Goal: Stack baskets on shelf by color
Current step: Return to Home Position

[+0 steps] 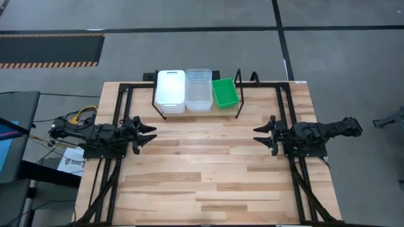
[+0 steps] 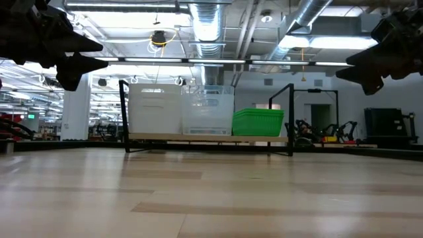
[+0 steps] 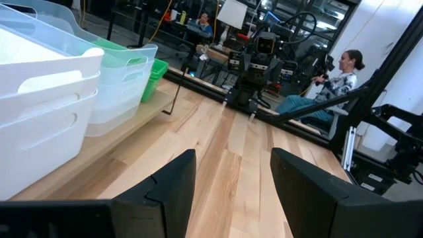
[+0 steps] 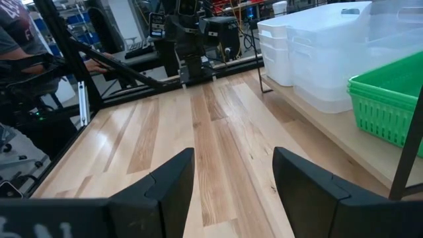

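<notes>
Baskets sit in white, clear and green stacks on the shelf. Left gripper and right gripper hover wide, empty; swing either toward the shelf and you could topple a stack.

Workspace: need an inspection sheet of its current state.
Surface: wooden table, bare boards between the arms.
Job's things: shelf at the far edge holds white baskets, clear baskets and green baskets side by side, one stack per colour.
Clutter: nothing seen.
Tools: left tool open and empty, over the table's left side; right tool open and empty, over its right side.
Cables: yellow cable by the left arm's base, off the table.
Surroundings: striped floor mat; seated person beyond the table.
</notes>
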